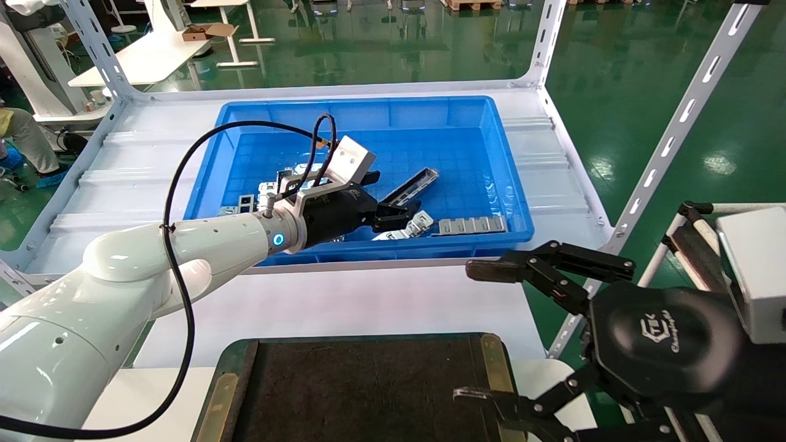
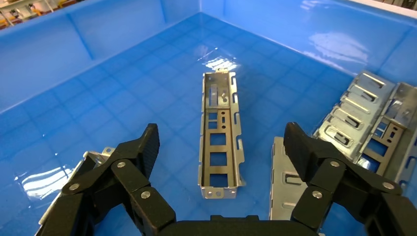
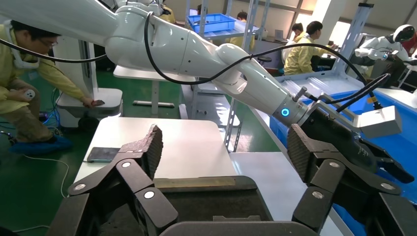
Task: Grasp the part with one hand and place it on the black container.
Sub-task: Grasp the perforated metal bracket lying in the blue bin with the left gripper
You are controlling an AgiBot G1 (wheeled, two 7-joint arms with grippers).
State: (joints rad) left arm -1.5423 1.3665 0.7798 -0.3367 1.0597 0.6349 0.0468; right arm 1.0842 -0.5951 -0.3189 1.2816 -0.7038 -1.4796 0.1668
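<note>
Left gripper (image 1: 393,216), jaws spread wide and holding nothing, reaches into the blue bin (image 1: 466,116), where the part (image 1: 412,184) lies flat on the floor just ahead of its fingertips; thin, rigid sheet metal, probably light and slick, it is best pinched across its narrow width at mid-length. The left wrist view alone shows the part (image 2: 220,135) centred between the fingers, flanked by other stampings. Right gripper (image 1: 491,331), wide open and empty, hangs beside the black container (image 1: 362,393).
</note>
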